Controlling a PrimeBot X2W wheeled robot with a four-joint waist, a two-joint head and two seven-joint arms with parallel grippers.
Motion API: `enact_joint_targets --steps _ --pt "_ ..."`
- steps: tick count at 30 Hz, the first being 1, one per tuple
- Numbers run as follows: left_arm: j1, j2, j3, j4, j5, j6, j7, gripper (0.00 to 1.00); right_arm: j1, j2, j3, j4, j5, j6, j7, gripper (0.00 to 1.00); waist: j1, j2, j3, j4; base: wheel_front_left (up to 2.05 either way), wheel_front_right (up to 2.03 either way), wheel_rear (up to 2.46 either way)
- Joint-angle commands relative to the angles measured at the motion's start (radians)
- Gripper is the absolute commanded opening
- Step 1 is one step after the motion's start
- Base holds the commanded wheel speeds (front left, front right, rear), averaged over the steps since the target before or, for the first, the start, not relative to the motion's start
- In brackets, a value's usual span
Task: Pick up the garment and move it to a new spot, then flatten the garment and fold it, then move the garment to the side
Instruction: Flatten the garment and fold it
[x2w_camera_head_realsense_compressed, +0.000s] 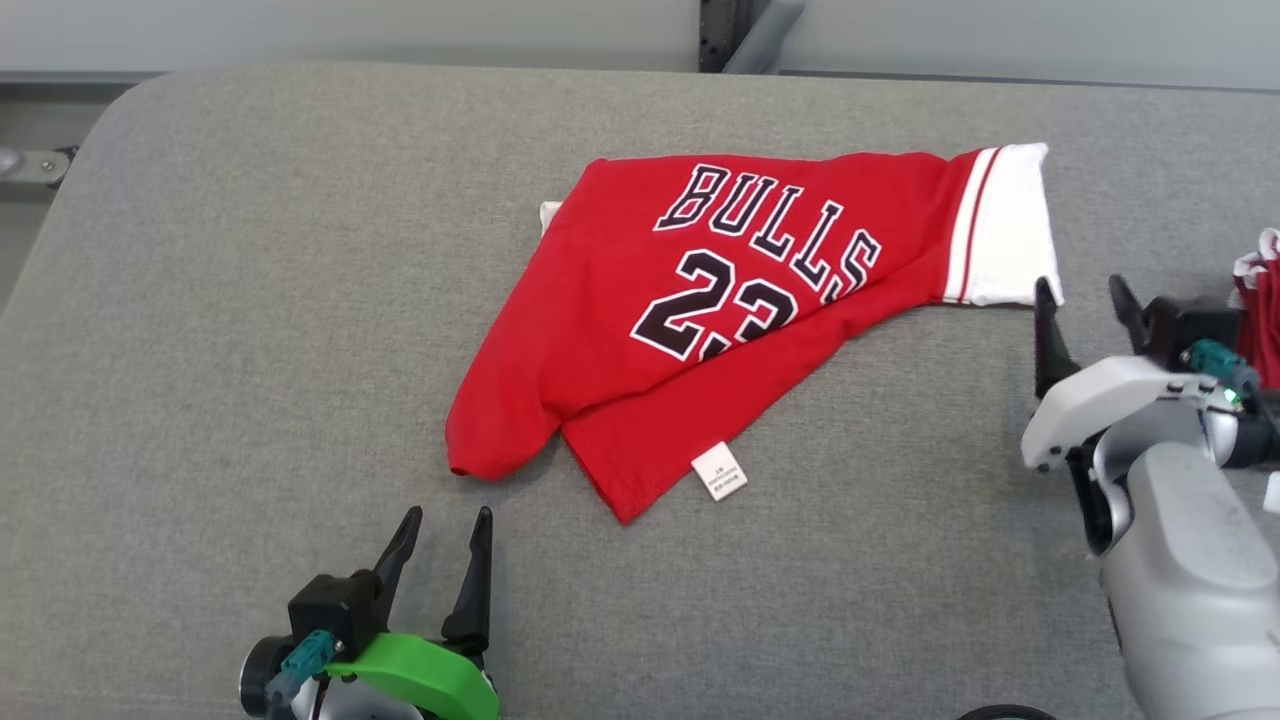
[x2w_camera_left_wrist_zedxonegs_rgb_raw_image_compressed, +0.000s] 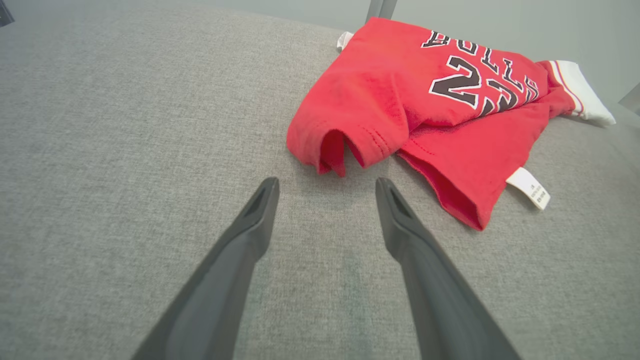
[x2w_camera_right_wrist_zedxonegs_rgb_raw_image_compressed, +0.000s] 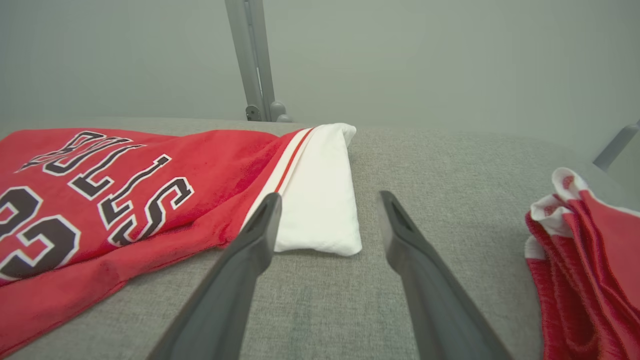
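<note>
The left fingers (x2w_camera_head_realsense_compressed: 475, 570) sit at 7 o'clock on the grey tabletop (x2w_camera_head_realsense_compressed: 200, 300). They are wide open and hold nothing. The red shirt (x2w_camera_head_realsense_compressed: 640, 330) lies in the middle of the tabletop, at about 1 o'clock from them, near but not touching. It is folded over on itself, with black letters and numbers on top. A small white tag (x2w_camera_head_realsense_compressed: 719, 471) sticks out at its 6 o'clock edge. Its white end (x2w_camera_head_realsense_compressed: 1005, 225) points to 3 o'clock. The right fingers (x2w_camera_head_realsense_compressed: 1046, 335) are just beside the bottom corner of that white end, at 4 o'clock from the shirt. They are open too, with nothing between them. A red and white cloth pile (x2w_camera_head_realsense_compressed: 1262, 320) lies at 3 o'clock from the right fingers.
</note>
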Motion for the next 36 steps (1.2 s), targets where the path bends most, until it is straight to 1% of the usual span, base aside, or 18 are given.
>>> enact_joint_targets --steps 1,6,11,16,22,24,25,26,27,30,31,33,36 --pt "0.010 0.003 0.007 -0.004 0.010 -0.004 0.000 1.00 0.028 0.012 0.006 -0.027 0.008 -0.001 -0.003 1.00 0.0000 0.0000 -0.039 -0.045 0.00 0.00 0.00" --pt "0.010 0.003 0.027 0.007 0.026 -0.005 0.000 1.00 0.162 0.057 0.055 -0.155 0.040 -0.001 -0.003 1.00 0.0000 0.0000 -0.069 -0.111 0.00 0.00 0.00" --pt "-0.024 0.003 0.057 0.028 0.030 -0.006 0.000 1.00 0.252 0.078 0.091 -0.240 0.067 -0.001 -0.003 1.00 0.0000 0.0000 -0.065 -0.162 0.00 0.00 0.00" --pt "-0.075 0.003 0.075 0.077 0.043 -0.007 0.000 1.00 0.296 0.087 0.092 -0.266 0.073 -0.001 -0.003 1.00 0.0000 0.0000 -0.040 -0.192 0.00 0.00 0.00" --pt "-0.129 0.005 0.136 0.168 0.085 0.000 0.000 1.00 0.288 0.093 0.088 -0.280 0.073 -0.001 -0.003 1.00 0.0000 0.0000 -0.011 -0.217 0.00 0.00 0.00" --pt "-0.137 0.005 0.150 0.174 0.084 0.000 0.001 1.00 0.283 0.094 0.086 -0.284 0.075 -0.001 -0.003 1.00 0.0000 0.0000 -0.006 -0.220 0.00 0.00 0.00" --pt "-0.145 0.004 0.160 0.175 0.089 -0.001 0.000 0.89 0.280 0.095 0.084 -0.285 0.079 -0.001 -0.003 1.00 0.0000 0.0000 -0.002 -0.222 0.00 0.00 0.00" --pt "-0.151 0.004 0.166 0.169 0.095 -0.001 0.001 0.16 0.279 0.096 0.083 -0.288 0.082 -0.001 -0.003 1.00 0.0000 0.0000 0.002 -0.223 0.00 0.00 0.00" --pt "-0.158 0.004 0.177 0.159 0.093 -0.002 0.000 0.00 0.277 0.096 0.082 -0.291 0.084 -0.001 -0.003 1.00 0.0000 0.0000 0.007 -0.223 0.00 0.00 0.00" --pt "-0.183 0.007 0.208 0.106 0.102 -0.005 0.001 0.00 0.271 0.098 0.079 -0.298 0.093 -0.001 -0.003 1.00 0.0000 0.0000 0.022 -0.225 0.00 0.00 0.00" --pt "-0.198 0.017 0.218 0.084 0.109 -0.005 0.001 0.00 0.270 0.097 0.075 -0.300 0.096 -0.001 -0.003 1.00 0.0000 0.0000 0.029 -0.225 0.00 0.00 0.00" --pt "-0.242 0.047 0.238 0.044 0.124 -0.006 0.000 0.00 0.265 0.099 0.076 -0.304 0.099 -0.001 -0.003 1.00 0.0000 0.0000 0.044 -0.227 0.00 0.00 0.00" --pt "-0.340 0.114 0.258 0.012 0.148 -0.006 0.000 0.00 0.243 0.100 0.085 -0.307 0.106 -0.001 -0.003 1.00 0.0000 0.0000 0.069 -0.244 0.00 0.00 0.00"
